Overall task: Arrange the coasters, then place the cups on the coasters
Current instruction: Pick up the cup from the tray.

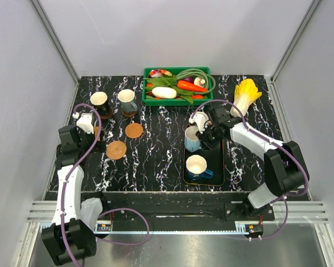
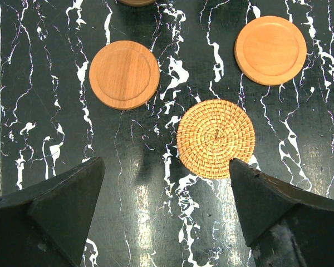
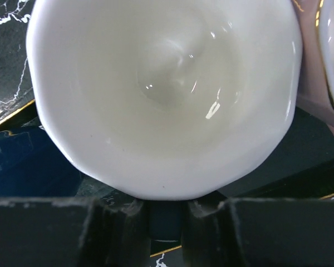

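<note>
**Top view.** At the far end of the black tray [image 1: 217,154], the right gripper [image 1: 207,131] covers the far side of the light-blue cup [image 1: 191,142] and most of a second cup [image 1: 201,117] behind it, whose colour cannot be told. Far left of the tray, the left gripper [image 1: 91,127] hides most of one coaster [image 1: 97,132].

**Right wrist view.** The light-blue cup's rim is cut by the top edge and its outer wall is hidden. A pinkish cup [image 3: 333,50] is cropped at the right edge.

**Left wrist view.** A wooden coaster [image 2: 136,1] is cut by the top edge.
</note>
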Robot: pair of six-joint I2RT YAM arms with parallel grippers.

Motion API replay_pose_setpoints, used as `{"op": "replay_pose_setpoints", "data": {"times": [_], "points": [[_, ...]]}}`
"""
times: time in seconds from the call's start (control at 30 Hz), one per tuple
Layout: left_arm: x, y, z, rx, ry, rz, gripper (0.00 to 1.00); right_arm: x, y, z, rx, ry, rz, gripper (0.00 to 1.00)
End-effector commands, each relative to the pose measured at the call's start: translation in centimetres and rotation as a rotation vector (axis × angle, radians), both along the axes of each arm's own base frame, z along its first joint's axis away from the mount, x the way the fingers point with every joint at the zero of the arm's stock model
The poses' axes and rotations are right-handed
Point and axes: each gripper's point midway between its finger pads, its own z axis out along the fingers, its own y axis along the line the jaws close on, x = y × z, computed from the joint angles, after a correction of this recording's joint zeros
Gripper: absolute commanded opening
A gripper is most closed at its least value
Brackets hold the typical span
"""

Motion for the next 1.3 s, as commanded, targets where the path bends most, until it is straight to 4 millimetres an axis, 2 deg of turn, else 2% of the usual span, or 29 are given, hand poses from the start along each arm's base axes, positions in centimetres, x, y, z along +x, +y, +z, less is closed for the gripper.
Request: {"op": "replay_pose_setpoints", "data": {"times": [0.0,0.3,0.43,0.7,1.07,1.27], "points": [[0.7,0.3,0.7,0.012,-0.041,0.000,0.99,0.1,1.3,1.8,0.080,-0.045,0.031,0.20],[0.8,0.2,0.7,0.009,-0.040,-0.005,0.99,0.2,1.5,2.3,0.096,-0.046,0.020,0.06],[0.7,0.3,0.6,0.010,-0.038,-0.001,0.99,0.4,1.7,3.2,0.108,-0.068,0.017,0.00],[0.7,0.4,0.8,0.013,-0.043,0.004,0.99,0.8,1.8,6.0,0.146,-0.148,0.016,0.00],[0.7,0.4,0.7,0.015,-0.043,0.006,0.99,1.3,2.1,11.2,0.192,-0.260,0.028,0.00],[0.7,0.5,0.9,0.016,-0.047,0.008,0.99,1.1,3.1,13.7,0.206,-0.293,0.043,0.00]]}}
